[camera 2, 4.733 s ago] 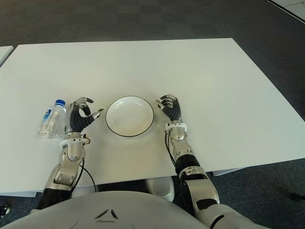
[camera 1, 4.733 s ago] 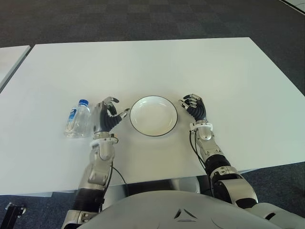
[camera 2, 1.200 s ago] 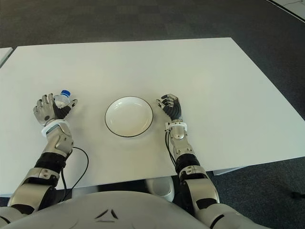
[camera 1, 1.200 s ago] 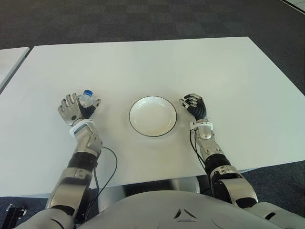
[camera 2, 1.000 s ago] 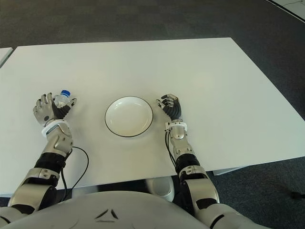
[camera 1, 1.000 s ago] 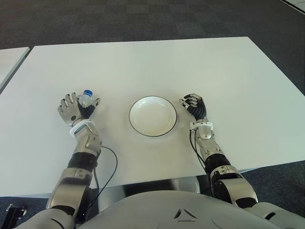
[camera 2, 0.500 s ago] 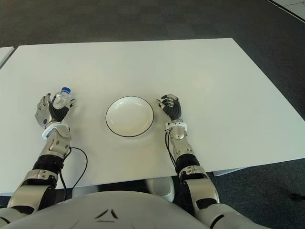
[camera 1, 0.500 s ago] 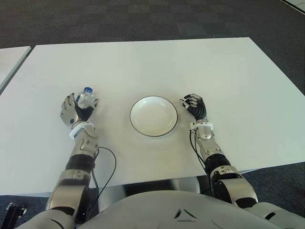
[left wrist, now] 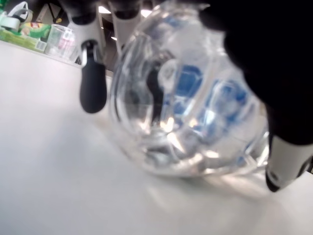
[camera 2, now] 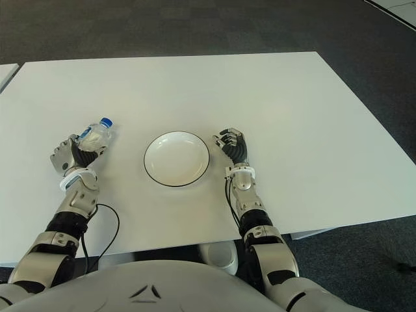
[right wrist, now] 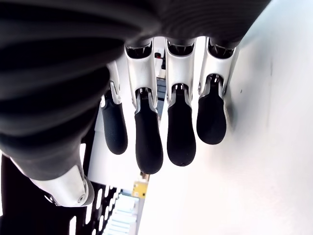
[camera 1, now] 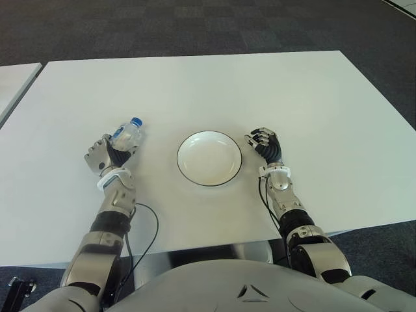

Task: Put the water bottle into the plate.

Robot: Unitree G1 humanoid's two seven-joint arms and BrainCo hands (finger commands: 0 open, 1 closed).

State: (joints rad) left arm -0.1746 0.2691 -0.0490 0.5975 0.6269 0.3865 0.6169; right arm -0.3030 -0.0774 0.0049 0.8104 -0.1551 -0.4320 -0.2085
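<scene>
A clear water bottle with a blue cap is held in my left hand, left of the plate. It is tilted, its cap pointing up and toward the plate. The left wrist view shows the bottle filling the grip, with fingers wrapped around it. The white plate with a dark rim lies on the table's middle front and holds nothing. My right hand shows just right of the plate, its fingers relaxed and holding nothing.
The white table stretches wide behind the plate and to both sides. A cable loops by my left forearm near the front edge. Dark carpet lies beyond the table.
My left hand has tipped the bottle, so its cap now leans right toward the plate, and the hand sits slightly closer to the plate. The right hand has stayed still.
</scene>
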